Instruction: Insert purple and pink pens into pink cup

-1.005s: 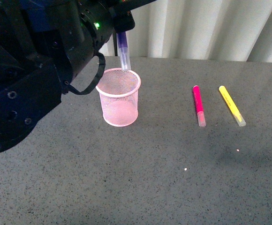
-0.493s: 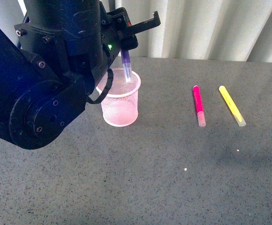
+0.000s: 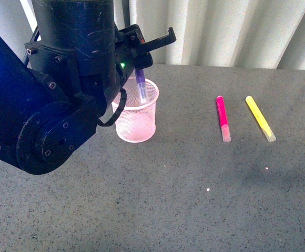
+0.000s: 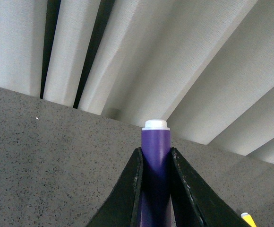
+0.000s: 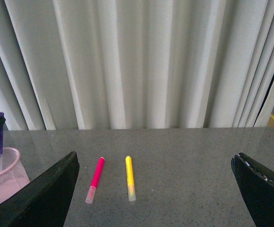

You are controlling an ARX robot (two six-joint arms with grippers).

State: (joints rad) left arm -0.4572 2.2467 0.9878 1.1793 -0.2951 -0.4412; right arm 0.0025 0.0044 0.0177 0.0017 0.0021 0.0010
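The pink cup (image 3: 136, 119) stands on the grey table left of centre. Held upright, the purple pen (image 3: 141, 81) has its clear cap down inside the cup's mouth, and my left gripper (image 3: 138, 62) is shut on its body just above the rim. In the left wrist view the purple pen (image 4: 156, 165) sits clamped between the two black fingers (image 4: 127, 194) of that gripper (image 4: 155, 189). The pink pen (image 3: 223, 117) lies flat on the table to the right. My right gripper (image 5: 153, 189) is open, far from the pink pen (image 5: 95, 178) and the cup (image 5: 2, 182).
A yellow marker (image 3: 260, 117) lies just right of the pink pen, roughly parallel to it. The left arm's large black body (image 3: 52, 94) covers the table left of the cup. White curtain folds (image 3: 226, 31) close off the table's far edge.
The left gripper has come down with the purple pen: its cap was at the cup's far rim a second ago and now sits lower, inside the cup. The pink and yellow pens have not moved.
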